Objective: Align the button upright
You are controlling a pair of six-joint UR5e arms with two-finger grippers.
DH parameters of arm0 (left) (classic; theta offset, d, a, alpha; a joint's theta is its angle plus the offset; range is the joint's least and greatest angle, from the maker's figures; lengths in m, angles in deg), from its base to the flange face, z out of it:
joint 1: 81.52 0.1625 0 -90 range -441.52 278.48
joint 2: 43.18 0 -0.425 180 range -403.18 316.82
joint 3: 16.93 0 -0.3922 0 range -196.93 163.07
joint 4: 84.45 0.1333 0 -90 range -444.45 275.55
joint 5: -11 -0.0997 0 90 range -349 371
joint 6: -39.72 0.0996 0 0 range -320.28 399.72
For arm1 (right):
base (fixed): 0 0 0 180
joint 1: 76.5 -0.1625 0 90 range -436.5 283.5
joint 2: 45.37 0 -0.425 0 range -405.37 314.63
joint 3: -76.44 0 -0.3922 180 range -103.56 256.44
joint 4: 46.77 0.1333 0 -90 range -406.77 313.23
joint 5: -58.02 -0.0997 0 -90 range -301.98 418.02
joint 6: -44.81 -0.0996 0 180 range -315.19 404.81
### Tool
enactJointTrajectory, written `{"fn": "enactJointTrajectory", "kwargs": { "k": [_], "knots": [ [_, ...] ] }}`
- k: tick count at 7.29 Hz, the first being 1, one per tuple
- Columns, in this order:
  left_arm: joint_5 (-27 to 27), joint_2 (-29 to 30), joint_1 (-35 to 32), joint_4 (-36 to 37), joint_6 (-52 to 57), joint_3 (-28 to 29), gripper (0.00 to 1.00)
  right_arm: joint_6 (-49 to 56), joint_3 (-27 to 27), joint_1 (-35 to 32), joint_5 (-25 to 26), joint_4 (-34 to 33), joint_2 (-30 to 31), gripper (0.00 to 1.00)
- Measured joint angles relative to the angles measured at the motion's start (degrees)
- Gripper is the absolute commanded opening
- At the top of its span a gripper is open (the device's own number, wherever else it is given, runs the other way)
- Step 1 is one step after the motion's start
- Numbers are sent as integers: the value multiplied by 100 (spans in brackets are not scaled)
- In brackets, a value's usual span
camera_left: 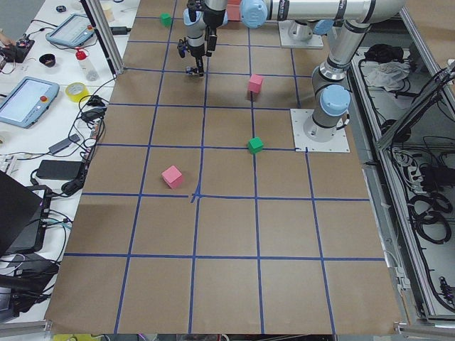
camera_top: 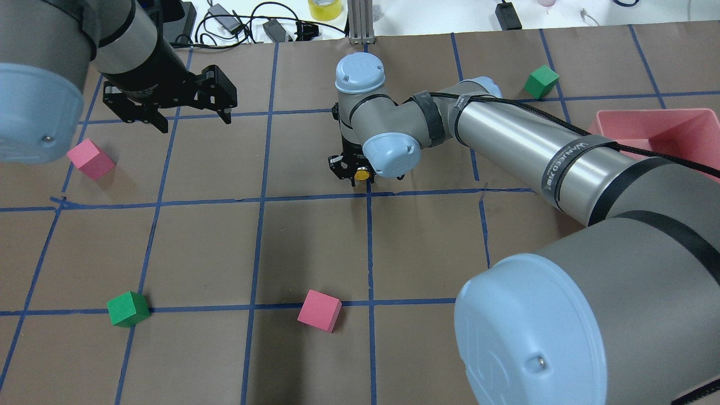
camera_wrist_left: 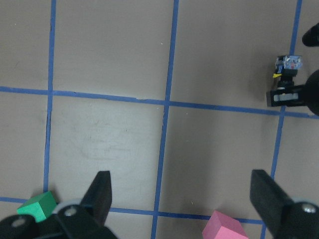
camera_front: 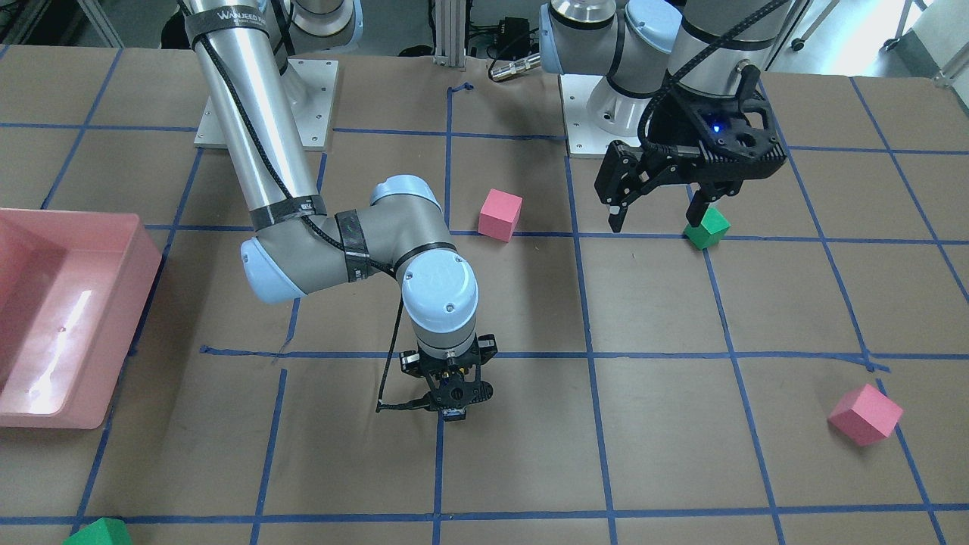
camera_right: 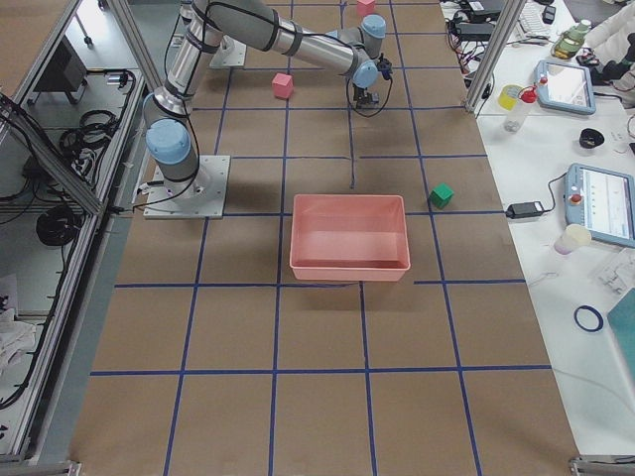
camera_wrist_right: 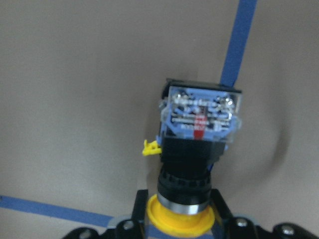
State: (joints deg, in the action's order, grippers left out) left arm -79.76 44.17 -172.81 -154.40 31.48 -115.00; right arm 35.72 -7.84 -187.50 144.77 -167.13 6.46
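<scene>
The button (camera_wrist_right: 199, 119) has a yellow cap, a black body and a blue and black block base. My right gripper (camera_wrist_right: 179, 219) is shut on it at the cap end, and the base points away from the gripper toward the brown paper. The gripper (camera_front: 452, 409) hangs low over a blue tape line in mid table. From overhead the yellow cap (camera_top: 363, 174) shows beside the gripper (camera_top: 354, 169). My left gripper (camera_front: 658, 216) is open and empty, raised well above the table. It also shows overhead (camera_top: 194, 118). In the left wrist view the button (camera_wrist_left: 288, 67) is at the far right.
A green cube (camera_front: 706, 227) lies below the left gripper. A pink cube (camera_front: 500, 214) sits between the arms. Another pink cube (camera_front: 865, 414) and a green cube (camera_front: 98, 532) lie nearer the operators' edge. A pink bin (camera_front: 113, 318) stands on the right arm's side.
</scene>
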Motion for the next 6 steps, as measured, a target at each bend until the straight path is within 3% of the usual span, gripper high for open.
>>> {"fn": "enactJointTrajectory", "kwargs": {
  "k": [3,6],
  "knots": [
    [-367,-117,-151,1621,-10,-949,100,450,-41,5,0,21,125,100],
    [-987,-92,-744,2804,-70,-1765,100,641,-335,112,173,546,908,100]
  ]
}}
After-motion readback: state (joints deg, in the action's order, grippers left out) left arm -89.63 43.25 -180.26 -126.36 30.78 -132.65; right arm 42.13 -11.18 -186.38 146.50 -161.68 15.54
